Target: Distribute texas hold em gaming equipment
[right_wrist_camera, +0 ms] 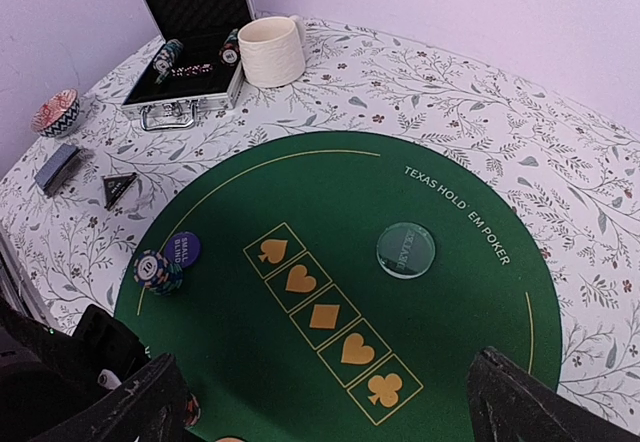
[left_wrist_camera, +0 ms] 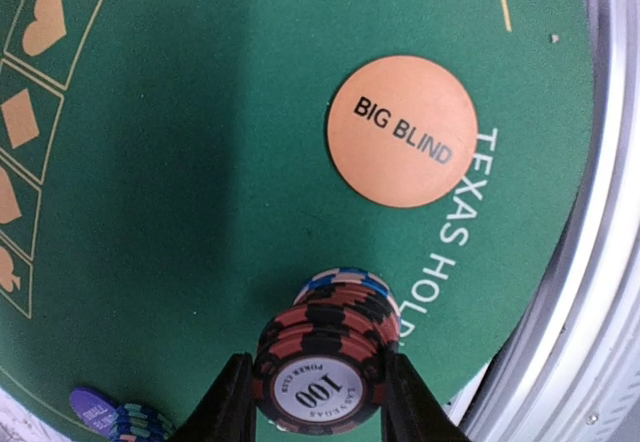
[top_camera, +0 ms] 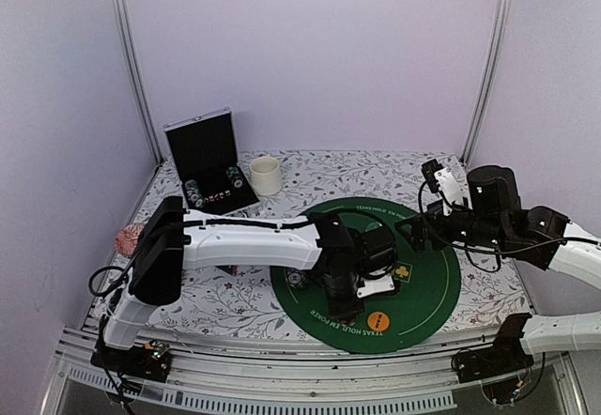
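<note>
Left gripper (left_wrist_camera: 318, 407): clamping a dark red chip stack (left_wrist_camera: 318, 357), with one black finger (left_wrist_camera: 225, 412) pressing on each side of its rim
Stack axis: running up at a slant toward the wrist camera, with the top chip's "100" face showing, and the stack is sitting square between the fingers
Just outward: a blue-white chip stack (left_wrist_camera: 345, 284) is peeking out right behind the red one; I cannot tell whether the two are touching
Key relation: the orange disc (left_wrist_camera: 403, 130) is lying further out and a little to the right, flat on the green mat (left_wrist_camera: 180, 182) near its printed edge, apart from both stacks
Nearer arm: the left one is working over the near part of the mat, while the right gripper (right_wrist_camera: 335, 407) is hanging with its fingers spread wide, holding nothing, well apart
Materials: the chips are looking hard, with striped notched rims; the disc is looking smooth and matte, lettered "BIG BLIND"; the mat is looking like felt
Elsewhere: a pale green disc (right_wrist_camera: 157, 270) is sitting near the mat's rim, and the cards (right_wrist_camera: 57, 167) and a triangular token (right_wrist_camera: 120, 187) are lying off it on the flowered cloth (right_wrist_camera: 560, 162)
</note>
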`<state>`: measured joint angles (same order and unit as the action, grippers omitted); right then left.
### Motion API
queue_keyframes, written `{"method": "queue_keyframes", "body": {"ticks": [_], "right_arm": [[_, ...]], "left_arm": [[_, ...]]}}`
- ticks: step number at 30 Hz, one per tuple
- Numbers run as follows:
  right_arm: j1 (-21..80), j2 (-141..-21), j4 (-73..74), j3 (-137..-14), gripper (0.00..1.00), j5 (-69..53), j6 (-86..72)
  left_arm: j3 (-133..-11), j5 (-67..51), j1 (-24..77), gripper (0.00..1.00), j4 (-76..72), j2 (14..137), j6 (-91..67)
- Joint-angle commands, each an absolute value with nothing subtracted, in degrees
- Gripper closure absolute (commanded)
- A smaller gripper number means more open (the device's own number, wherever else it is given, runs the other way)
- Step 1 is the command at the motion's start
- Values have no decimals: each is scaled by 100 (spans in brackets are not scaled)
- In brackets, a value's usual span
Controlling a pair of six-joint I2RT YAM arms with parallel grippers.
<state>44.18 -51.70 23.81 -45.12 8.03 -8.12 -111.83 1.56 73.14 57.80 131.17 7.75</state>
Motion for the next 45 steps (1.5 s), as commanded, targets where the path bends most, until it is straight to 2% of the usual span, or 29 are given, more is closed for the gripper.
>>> {"method": "queue_keyframes", "body": {"ticks": [1,7,12,14,23,25,30,37,42,45], "right_arm": [[4386,-5158,2222,-4418,1,684,-822],[4389,-5186,2228,-4416,1,680,-788],[4389,-5210,2237,-4420,1,663,-783],[4387,-5220,2239,-4428,1,667,-775],[4386,-5321,2289,-4682,1,861,-745],[4338,-5420,2516,-4905,1,1096,-976],[4211,-5876,3162,-5438,1,803,-1234],[4210,-5976,2673,-5537,1,289,-1091],[4210,-6374,2624,-5742,1,310,-803],[4210,-6677,2696,-5869,1,247,-598]], "left_arm": [[-11313,110,7235,74,5704,13179,833],[-11327,8,7225,66,5687,13184,841],[-11322,-112,7225,44,5687,13137,856],[-11304,-117,7225,39,5687,13095,865],[-11216,-531,7066,28,5576,12516,798],[-10892,-738,6865,27,5381,12161,681],[-9706,-1060,6244,25,4862,11040,276],[-7938,-697,4930,25,4031,9414,-853],[-6846,-277,3702,14,3815,8287,-1832],[-6483,154,3210,2,4101,7950,-2232]]}}
